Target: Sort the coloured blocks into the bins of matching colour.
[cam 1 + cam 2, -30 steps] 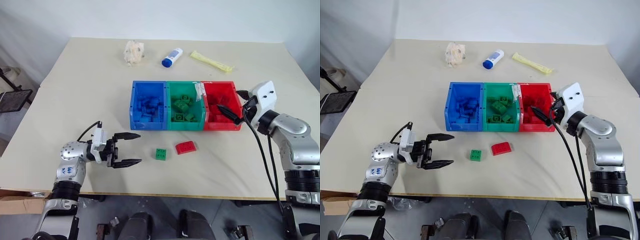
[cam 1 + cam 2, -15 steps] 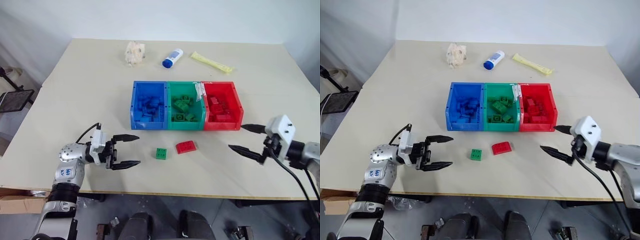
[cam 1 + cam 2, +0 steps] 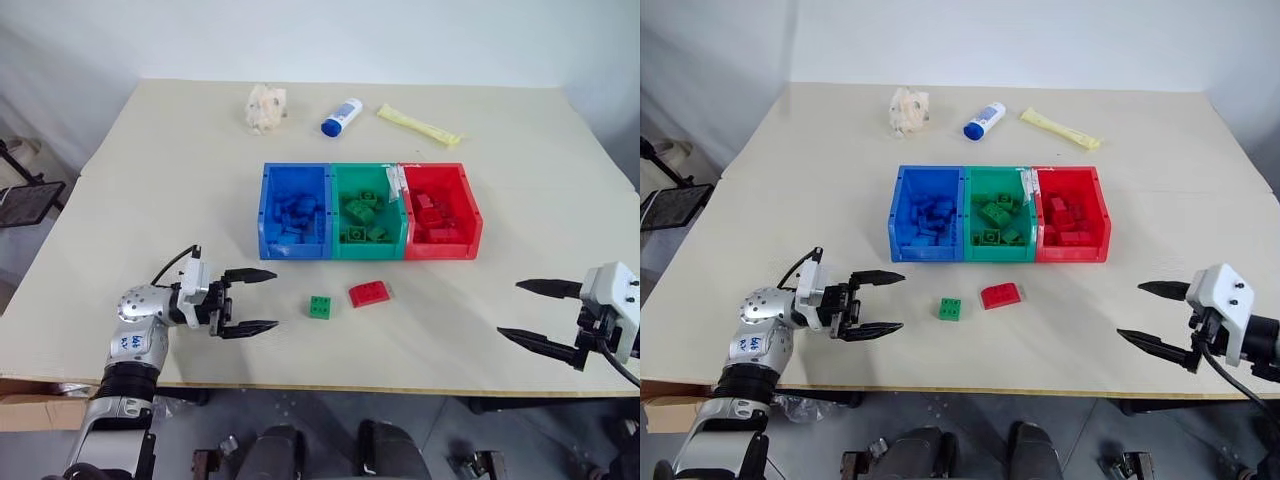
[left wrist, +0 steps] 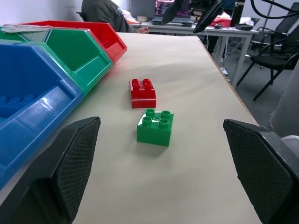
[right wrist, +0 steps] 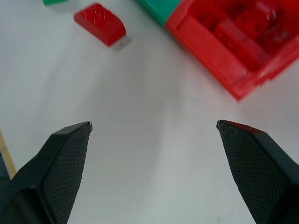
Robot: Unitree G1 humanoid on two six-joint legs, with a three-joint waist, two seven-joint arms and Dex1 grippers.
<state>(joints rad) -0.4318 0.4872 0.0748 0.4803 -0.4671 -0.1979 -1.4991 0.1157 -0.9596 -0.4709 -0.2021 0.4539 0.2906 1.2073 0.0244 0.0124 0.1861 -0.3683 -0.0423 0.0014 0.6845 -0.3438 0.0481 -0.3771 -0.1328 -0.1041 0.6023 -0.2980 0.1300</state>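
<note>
Three bins sit in a row mid-table: the blue bin (image 3: 293, 212), the green bin (image 3: 367, 212) and the red bin (image 3: 441, 211), each holding bricks of its own colour, too jumbled to count. A green block (image 3: 321, 307) and a red block (image 3: 370, 293) lie loose on the table (image 3: 150, 180) just in front of the bins. The left gripper (image 3: 250, 301) hovers near the green block, fingers spread and empty. The right gripper (image 3: 532, 311) hangs at the table's right edge, jaws wide apart, empty, its arm cut off by the frame.
</note>
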